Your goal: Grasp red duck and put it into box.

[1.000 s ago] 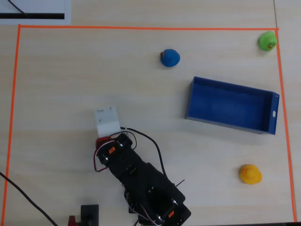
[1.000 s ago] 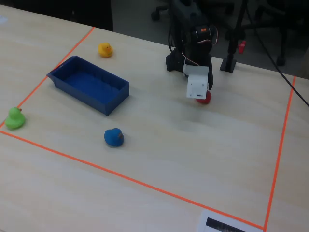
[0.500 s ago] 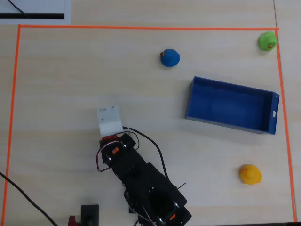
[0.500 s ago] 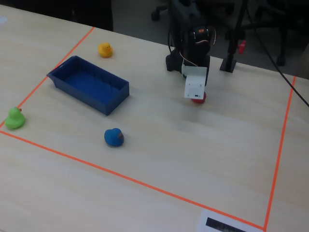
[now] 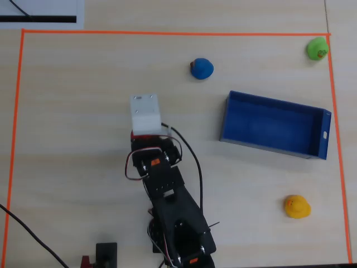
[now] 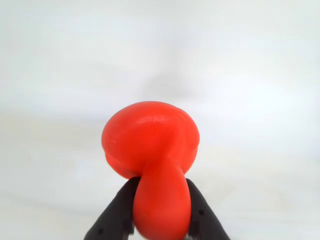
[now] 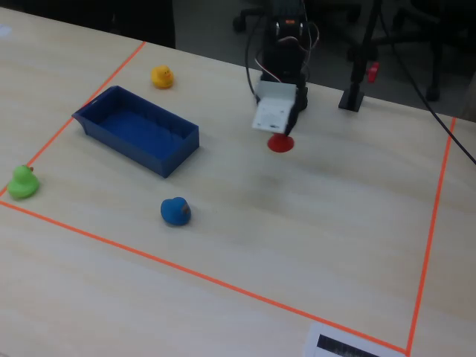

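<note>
My gripper (image 6: 161, 220) squeezes the red duck (image 6: 152, 150) tight, up off the table, so I can carry it sideways to the box (image 7: 175, 158).

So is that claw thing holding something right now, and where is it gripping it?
Yes: the red duck. The jaws pinch its lower, narrower end from both sides, the rounded part sticking out beyond them.

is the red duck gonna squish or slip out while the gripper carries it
The red duck looks smooth, rounded and glossy, so it may slip or swivel between the fingers. The gripper pinches only its narrow lower part in the wrist view, leaving the bulk free to wobble. It looks like soft rubber, probably light and a little squishy.
</note>
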Available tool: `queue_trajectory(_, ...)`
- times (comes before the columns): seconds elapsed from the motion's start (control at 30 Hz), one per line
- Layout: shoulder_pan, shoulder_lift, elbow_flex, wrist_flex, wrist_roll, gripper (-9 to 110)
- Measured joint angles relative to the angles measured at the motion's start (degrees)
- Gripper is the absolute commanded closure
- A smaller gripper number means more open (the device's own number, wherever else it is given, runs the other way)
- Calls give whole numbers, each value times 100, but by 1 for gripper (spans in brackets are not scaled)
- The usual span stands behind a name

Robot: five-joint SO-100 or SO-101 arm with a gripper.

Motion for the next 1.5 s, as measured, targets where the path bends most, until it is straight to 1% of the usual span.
queue_trajectory(0.3, 2865, -2549, -3718, 9, -817, 101)
queue_trajectory(0.43, 4166, -3665, -5124, 237, -1037, 101)
queue_trajectory(0.53, 5063, -4342, -5880, 272, -1151, 101)
queue_trajectory(0.63, 5643, -4790, -6012, 272, -1187, 101)
queue_trajectory(0.97, 6451, -5915, -6012, 299, -1257, 101)
queue_trajectory(1.1, 6592, -6144, -6012, 79, -1310, 101)
queue_trajectory(1.13, 6592, -6196, -5994, -26, -1310, 100)
queue_trajectory(1.2, 6592, -6293, -5941, -229, -1310, 92)
queue_trajectory(1.3, 6662, -6372, -5906, -501, -1354, 84)
queue_trajectory(1.37, 6732, -6372, -5792, -694, -1441, 75)
queue_trajectory(1.5, 6812, -6381, -5695, -949, -1661, 74)
